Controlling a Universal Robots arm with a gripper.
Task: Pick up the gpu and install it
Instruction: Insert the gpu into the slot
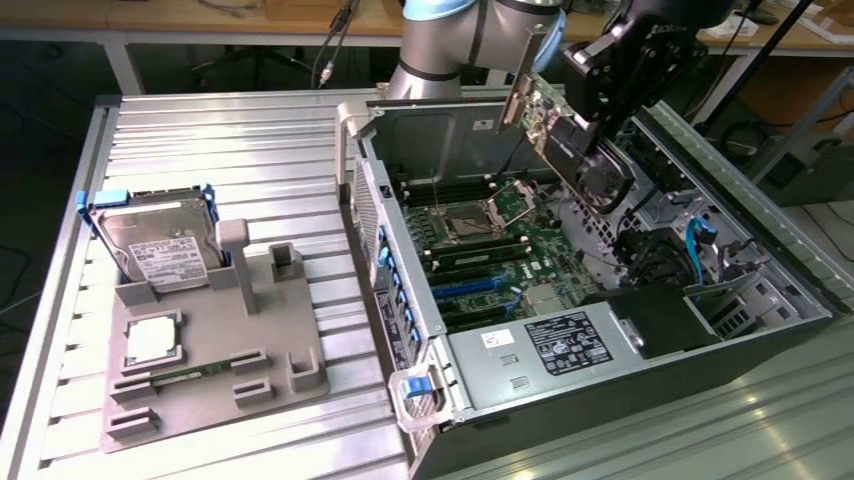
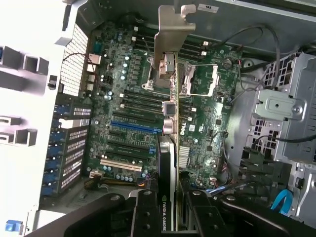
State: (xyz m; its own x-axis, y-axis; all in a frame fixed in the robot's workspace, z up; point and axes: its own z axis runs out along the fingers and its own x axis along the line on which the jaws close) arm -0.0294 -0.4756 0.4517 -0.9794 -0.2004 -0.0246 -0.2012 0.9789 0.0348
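Aloft, flat gpu (image 1: pixel 594 165) w/ metal bracket (image 2: pixel 170 34)

Overhead light falls bright on the ribbed silver metal table (image 1: pixel 227 150), with a pale sheen at the exterior view's lower right. In the wrist view the grey plastic parts tray (image 2: pixel 29 64) washes out to white. The green motherboard (image 2: pixel 133 98) is evenly lit, and the dark, flat gpu (image 2: pixel 167 163) stays shadowed.
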